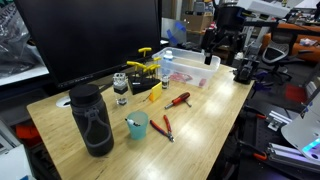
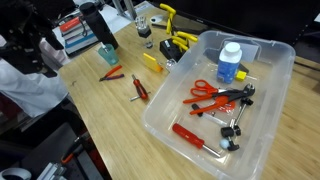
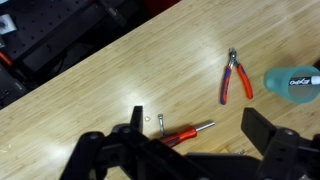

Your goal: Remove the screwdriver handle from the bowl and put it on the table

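Note:
The bowl, a clear plastic tub (image 2: 262, 150), stands on the wooden table (image 2: 105, 125). In it lies a red screwdriver handle (image 2: 194, 135) with a short metal shaft, beside orange scissors (image 2: 205, 90), a white-capped blue bottle (image 2: 231, 62) and black parts. The tub also shows in an exterior view (image 1: 197, 72) at the far side of the table (image 1: 200, 125). My gripper (image 1: 222, 45) hangs high over the table edge, open and empty, apart from the tub. In the wrist view my open fingers (image 3: 200, 128) frame a second red screwdriver (image 3: 183, 133) lying on the table (image 3: 110, 80).
Red-handled pliers (image 3: 237, 78) and a teal cup (image 3: 295, 80) stand on the table, with a tall black bottle (image 1: 91, 120) near the front corner. Yellow and black tools (image 1: 145, 72) sit by the monitor (image 1: 90, 35). The table edge borders dark equipment (image 3: 60, 35).

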Robot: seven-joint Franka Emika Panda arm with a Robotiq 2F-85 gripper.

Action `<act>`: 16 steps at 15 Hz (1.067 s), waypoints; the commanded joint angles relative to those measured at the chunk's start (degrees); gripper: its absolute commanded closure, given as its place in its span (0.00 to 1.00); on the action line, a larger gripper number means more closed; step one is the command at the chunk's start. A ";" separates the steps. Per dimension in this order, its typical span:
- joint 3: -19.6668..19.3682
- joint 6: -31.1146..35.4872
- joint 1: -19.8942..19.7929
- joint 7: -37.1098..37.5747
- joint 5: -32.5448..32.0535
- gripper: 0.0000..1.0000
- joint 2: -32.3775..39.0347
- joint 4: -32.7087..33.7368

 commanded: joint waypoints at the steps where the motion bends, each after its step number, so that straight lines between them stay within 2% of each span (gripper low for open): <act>1: -0.49 -0.05 0.48 0.20 -0.27 0.00 0.04 0.06; 3: -1.47 1.06 -0.03 0.72 1.19 0.00 0.41 0.06; 7: -2.85 5.83 -3.95 9.60 -0.02 0.00 1.28 0.39; 12: -4.87 19.07 -9.59 18.78 -3.52 0.00 6.79 -0.18; 16: -5.92 29.43 -13.50 29.75 -9.16 0.00 11.82 -0.55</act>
